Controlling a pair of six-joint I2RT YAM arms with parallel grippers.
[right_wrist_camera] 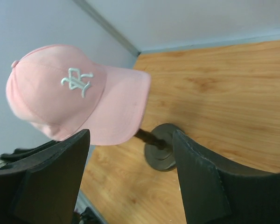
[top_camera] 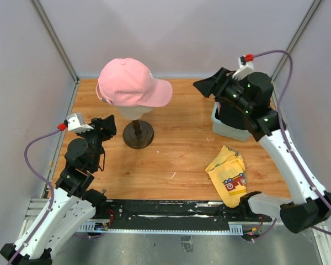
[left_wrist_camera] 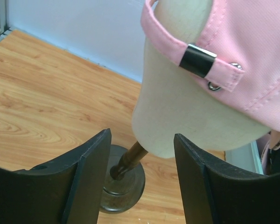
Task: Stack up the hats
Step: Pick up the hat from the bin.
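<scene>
1. One pink hat (top_camera: 131, 83) in sight, seated on a cream mannequin head (top_camera: 133, 112) atop a dark stand (top_camera: 138, 134), left-rear on the table (top_camera: 176, 149), brim pointing right.
2. Probably light and soft: fabric crown apt to dent under a pinch, curved brim stiffer. Neither fragile nor slippery by the look of it.
3. Best taken by the brim edge, or by the rear strap (left_wrist_camera: 196, 58) with its dark clasp. Crown pinch better avoided, likely only to bunch cloth.
4. Worth lifting straight up off the head, so as not to tip the stand.
5. Left fingers (left_wrist_camera: 84, 177) parted and empty, aimed at the back of the head, near but not touching.
6. Right fingers (right_wrist_camera: 51, 177) spread wide and empty, raised well to the right of the hat, facing brim and white logo.
7. Grey bin (top_camera: 226, 130) under the right arm, contents mostly hidden; impossible to tell whether holding further hats. Yellow cloth (top_camera: 229, 174) lying on the table near it.
</scene>
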